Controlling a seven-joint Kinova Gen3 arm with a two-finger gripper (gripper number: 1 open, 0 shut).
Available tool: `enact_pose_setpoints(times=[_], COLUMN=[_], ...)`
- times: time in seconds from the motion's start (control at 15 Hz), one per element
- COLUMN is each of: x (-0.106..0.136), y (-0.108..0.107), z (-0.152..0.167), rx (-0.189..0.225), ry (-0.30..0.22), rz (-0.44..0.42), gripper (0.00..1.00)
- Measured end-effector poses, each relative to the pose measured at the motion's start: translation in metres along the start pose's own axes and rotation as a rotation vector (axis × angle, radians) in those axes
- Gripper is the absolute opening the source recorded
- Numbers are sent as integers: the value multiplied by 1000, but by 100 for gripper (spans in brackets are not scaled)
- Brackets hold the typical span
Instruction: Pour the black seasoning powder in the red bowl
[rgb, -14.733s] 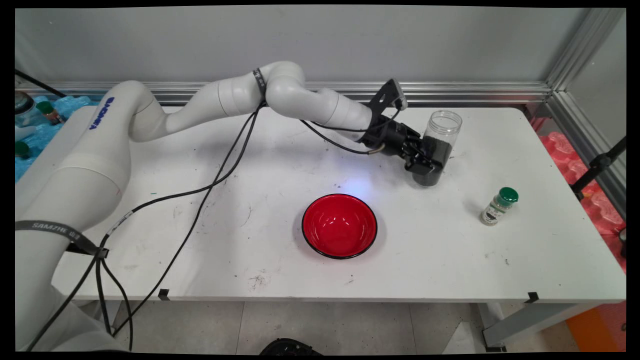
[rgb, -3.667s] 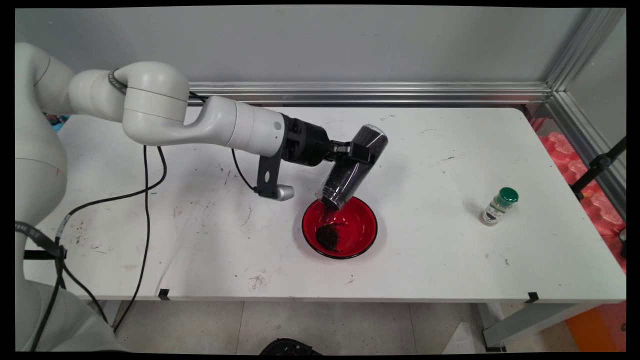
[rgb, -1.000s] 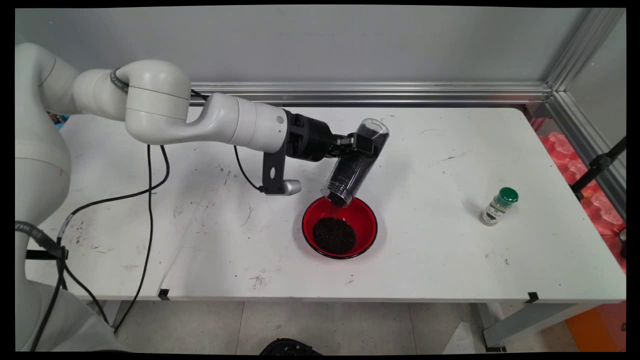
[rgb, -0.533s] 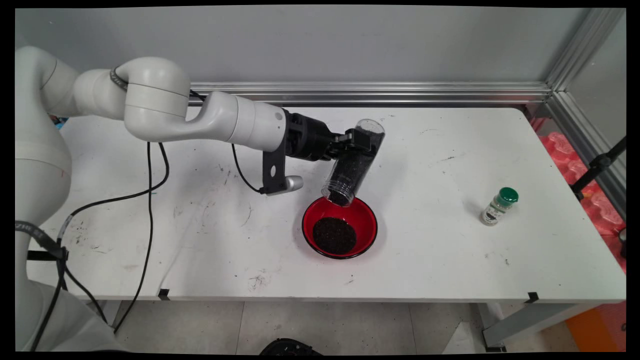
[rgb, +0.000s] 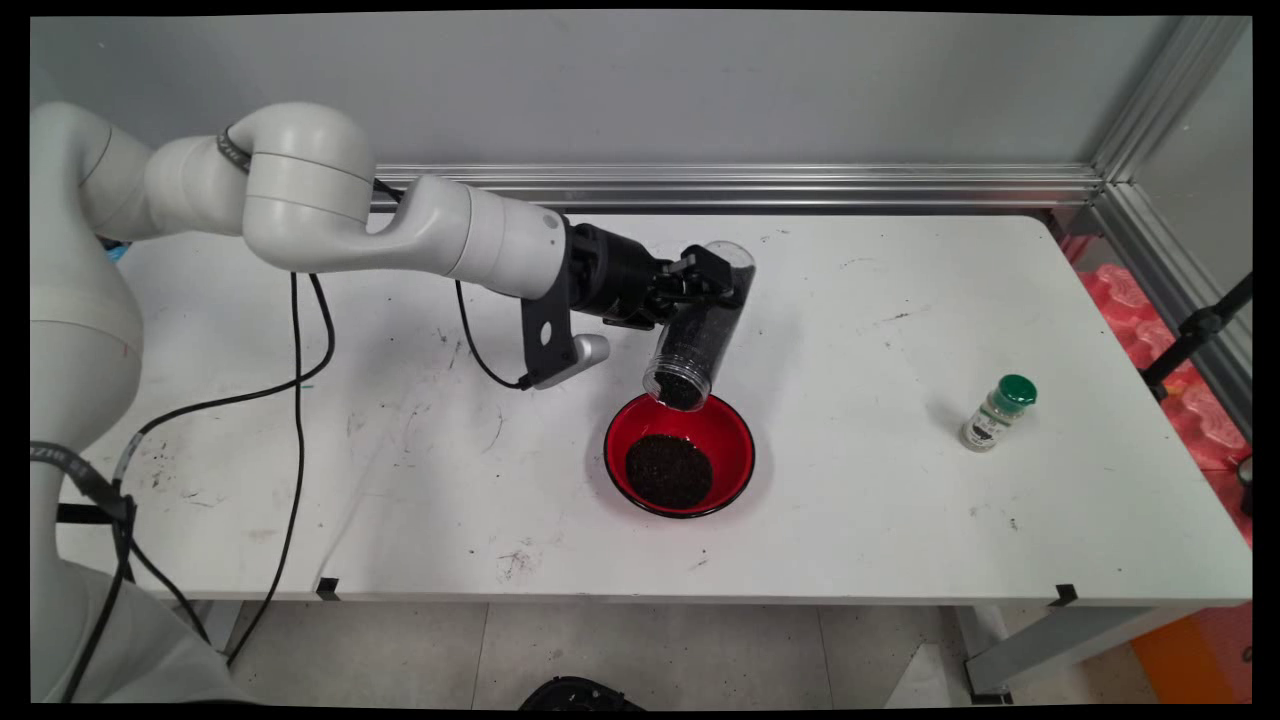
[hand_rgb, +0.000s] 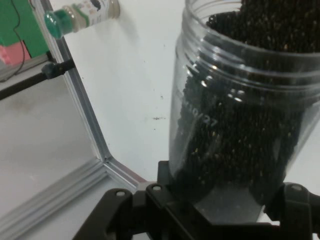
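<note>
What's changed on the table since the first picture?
The hand carried the clear jar from the table's far right to over the red bowl and tipped it mouth down; the bowl now holds dark grains. The green-capped bottle stayed put.

**White arm, black hand**

The arm (rgb: 300, 190) is glossy white, built of rounded tubular links joined by bulbous elbows, and fills the left and upper left of the main view. A thin dark band rings one joint at upper left. A grey strap with pale lettering wraps the thick base link at lower left. Black cables (rgb: 296, 360) hang in loops from the arm and run down past the strap. The wrist ends in a black cylindrical section, with a black bracket carrying a small silver camera (rgb: 585, 352) below it. The gripper (rgb: 712, 283) is black; in the hand view its linkage shows small round screws.
</note>
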Motion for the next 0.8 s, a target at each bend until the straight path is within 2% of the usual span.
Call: enact_pose_setpoints(times=[0.8], x=[-13], y=[1], z=[0], rx=[-23], ry=[54], rz=[-295], gripper=[0])
